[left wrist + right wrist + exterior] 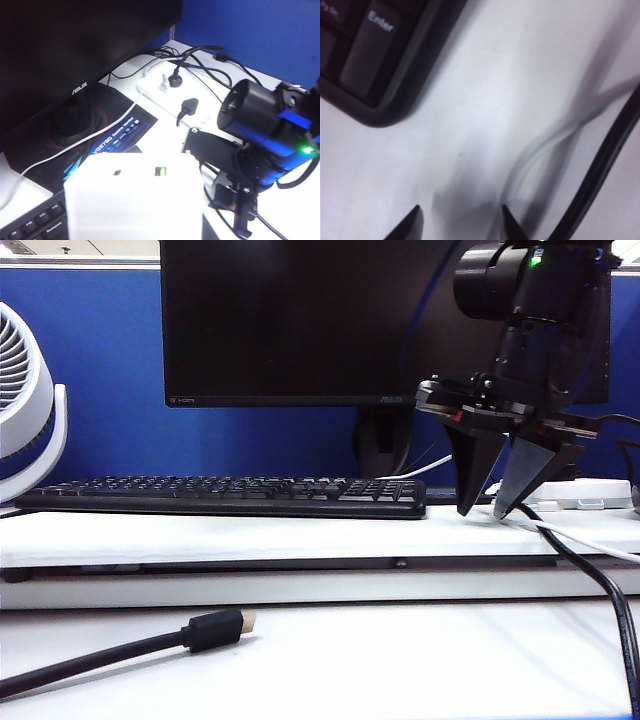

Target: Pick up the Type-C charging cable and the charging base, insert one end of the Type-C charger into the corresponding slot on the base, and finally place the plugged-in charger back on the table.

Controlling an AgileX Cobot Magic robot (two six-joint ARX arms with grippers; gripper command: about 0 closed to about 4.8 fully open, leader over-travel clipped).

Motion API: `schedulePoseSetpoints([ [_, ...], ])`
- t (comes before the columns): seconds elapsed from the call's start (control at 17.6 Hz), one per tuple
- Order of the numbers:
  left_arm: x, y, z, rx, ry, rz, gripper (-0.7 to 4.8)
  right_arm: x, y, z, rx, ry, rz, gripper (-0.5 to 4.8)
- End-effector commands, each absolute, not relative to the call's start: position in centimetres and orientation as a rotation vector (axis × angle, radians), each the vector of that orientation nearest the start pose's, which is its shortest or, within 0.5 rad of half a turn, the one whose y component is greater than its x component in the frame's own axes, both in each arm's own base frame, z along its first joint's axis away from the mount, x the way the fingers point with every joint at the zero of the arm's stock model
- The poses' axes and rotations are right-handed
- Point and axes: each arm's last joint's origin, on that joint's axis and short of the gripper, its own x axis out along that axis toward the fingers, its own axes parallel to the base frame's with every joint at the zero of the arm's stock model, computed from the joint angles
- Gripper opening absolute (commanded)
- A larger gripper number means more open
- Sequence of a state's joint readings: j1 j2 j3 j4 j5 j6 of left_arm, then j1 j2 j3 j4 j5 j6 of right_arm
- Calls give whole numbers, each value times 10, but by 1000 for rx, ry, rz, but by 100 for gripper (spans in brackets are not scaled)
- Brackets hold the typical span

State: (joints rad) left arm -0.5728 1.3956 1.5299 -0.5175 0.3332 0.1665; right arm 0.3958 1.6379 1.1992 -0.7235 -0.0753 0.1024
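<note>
**Ana:** Nearest us, in front of the keyboard (220, 495), only a black gold-tipped plug (215, 628) lies on the tabletop (400, 660). Ignore it.

**Ben:** Agreed. Just off the keyboard's right end, the right gripper (481, 513) hangs tips-down over the shelf (200, 535). Its jaws are spread with nothing between them. The Type-C charging cable (580, 540) lies on the shelf beside one tip.

**Ana:** I'd shift sideways until the cable is between the tips, then close near the plug so the end stays stiff. Avoid the thick black lead next to it.

**Ben:** And the left gripper?

**Ana:** It's hidden behind the charging base (132, 200), which is raised above the keyboard's far corner. It's probably held, but I can't tell how the jaws stand. The slot (117, 172) faces up beside the green port (160, 172).

**Ben:** Any writing?

**Ana:** "Enter" is on a key. Beyond the keyboard, the monitor (300, 320) says "ASUS". Its foot sticker reads "Gaming Monitor", with a code starting "VG".
</note>
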Motion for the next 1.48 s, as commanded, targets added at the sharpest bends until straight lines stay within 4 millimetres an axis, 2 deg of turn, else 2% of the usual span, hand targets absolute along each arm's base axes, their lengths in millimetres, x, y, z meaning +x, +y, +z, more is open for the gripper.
schedulePoseSetpoints([
  [0.06, 243, -168, 425, 196, 289, -933, -5, 295, 126, 219, -109, 1239, 350, -17],
  [0.11, 243, -168, 425, 196, 289, -933, -5, 294, 126, 218, -111, 1258, 369, -1],
  [0.28, 243, -168, 425, 196, 289, -933, -5, 285, 126, 223, -179, 1282, 492, -1],
  [0.51, 243, -168, 425, 196, 290, -933, -5, 271, 126, 251, -194, 1163, 679, -1],
  [0.63, 243, -168, 425, 196, 290, -933, -5, 265, 124, 262, -197, 1119, 679, -1],
  [0.74, 243, -168, 425, 196, 289, -933, -5, 266, 120, 269, -206, 1083, 542, 2],
  [0.8, 243, -168, 425, 196, 289, -933, -5, 267, 119, 268, -198, 1084, 486, 72],
  [0.85, 243, -168, 425, 196, 290, -933, -5, 268, 120, 266, -170, 1097, 463, 188],
  [0.91, 243, -168, 425, 196, 290, -933, -5, 269, 120, 264, -147, 1112, 449, 249],
  [1.48, 243, -168, 425, 193, 291, -933, -5, 280, 124, 234, -126, 1258, 382, 256],
])
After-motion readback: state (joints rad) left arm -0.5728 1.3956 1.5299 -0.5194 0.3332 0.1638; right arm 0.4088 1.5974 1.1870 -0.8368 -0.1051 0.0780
